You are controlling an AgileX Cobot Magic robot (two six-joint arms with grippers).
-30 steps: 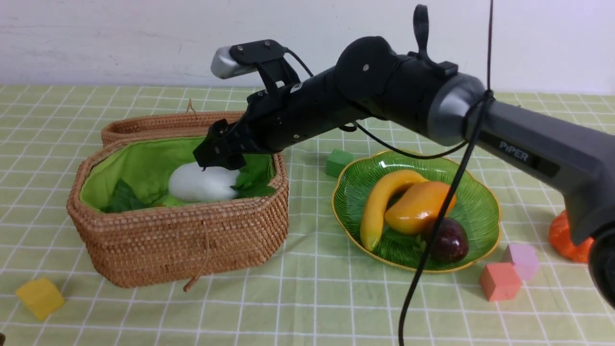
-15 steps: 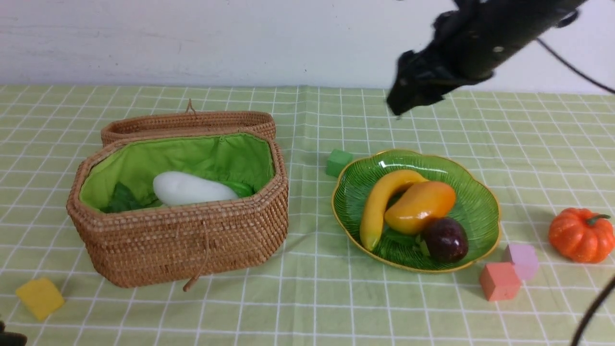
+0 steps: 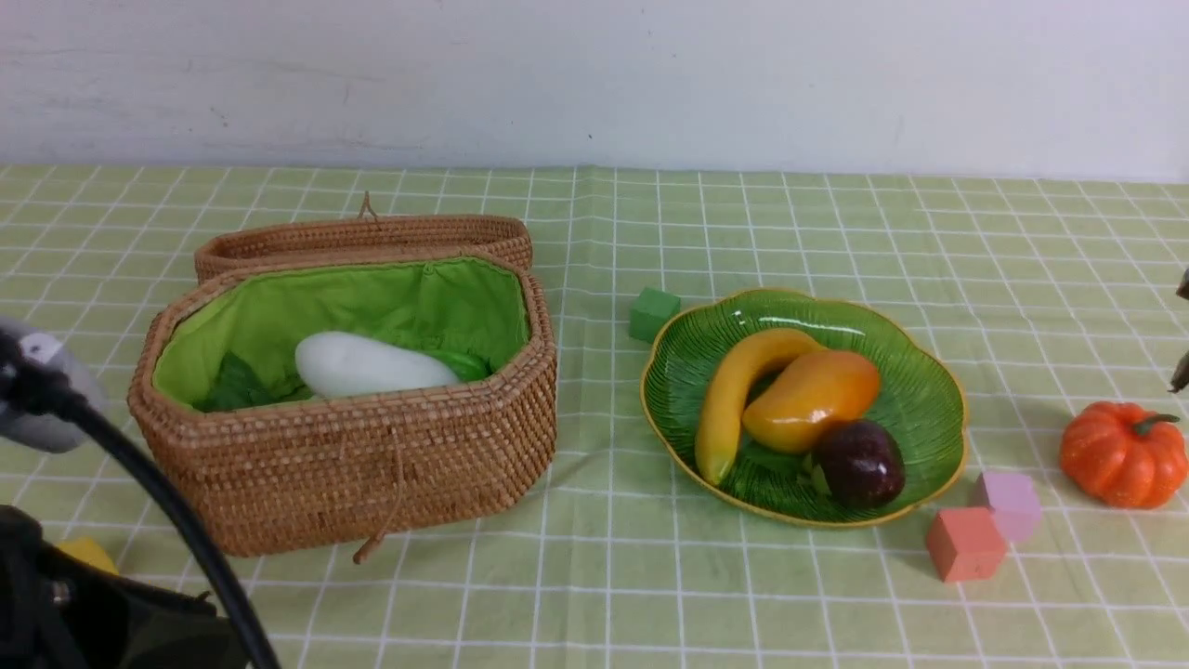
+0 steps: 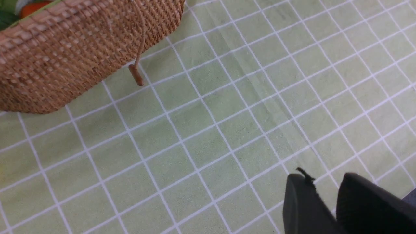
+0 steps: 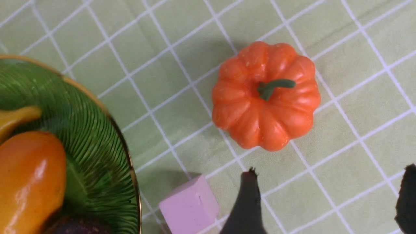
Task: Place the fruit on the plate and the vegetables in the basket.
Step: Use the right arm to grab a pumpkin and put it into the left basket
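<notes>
- The checked green tablecloth (image 3: 650, 595) covers the whole table.
- The basket (image 3: 353, 465) stands on the robot's left, its lid (image 3: 362, 237) lying open behind it.
- The plate (image 3: 929, 390) sits to the right of the basket, well apart from it.
- The white radish (image 3: 367, 365) lies inside the basket on green leaves.
- The banana (image 3: 734, 400) and mango (image 3: 813, 400) lie side by side on the plate, touching.
- The pumpkin (image 3: 1119, 455) stands upright on the cloth, right of the plate, outside the basket.
- The right gripper (image 5: 330, 169) hangs near the pumpkin, fingers spread wide, holding nothing.
- The left gripper (image 4: 325, 177) hovers over bare cloth near the basket's front, fingers drawn almost together, empty.
- The purple fruit (image 3: 859, 463) rests on the plate against the mango.
- A green cube (image 3: 653, 313) sits behind the plate; a lilac cube (image 3: 1008, 505) and a salmon cube (image 3: 964, 544) sit between plate and pumpkin.
</notes>
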